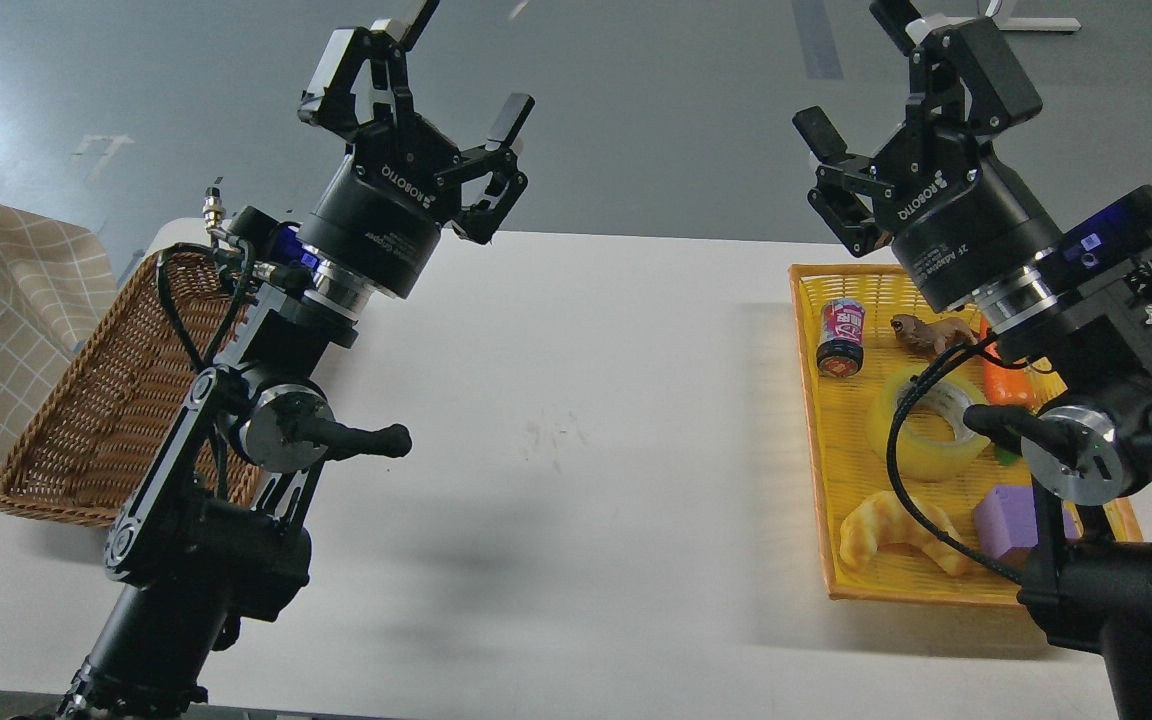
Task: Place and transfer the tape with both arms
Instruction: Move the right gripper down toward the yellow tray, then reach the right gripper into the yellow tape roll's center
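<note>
- Head view: left claw [416,95] raised above the bench [576,420], fingers wide, empty.
- Right claw [886,110] raised too, wide, empty.
- Tape [921,428] lies in the yellow tray [808,400], between can [841,338] and croissant [891,530].

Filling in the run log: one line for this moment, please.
left gripper open, raised | right gripper open, raised | tape in yellow tray

We hold both black jointed arms raised, elbows bent. Our left black two-finger end effector [421,95] points up and away, fingers spread wide, gripping nothing. Our right black two-finger end effector [896,85] mirrors it, likewise spread and unladen.
</note>
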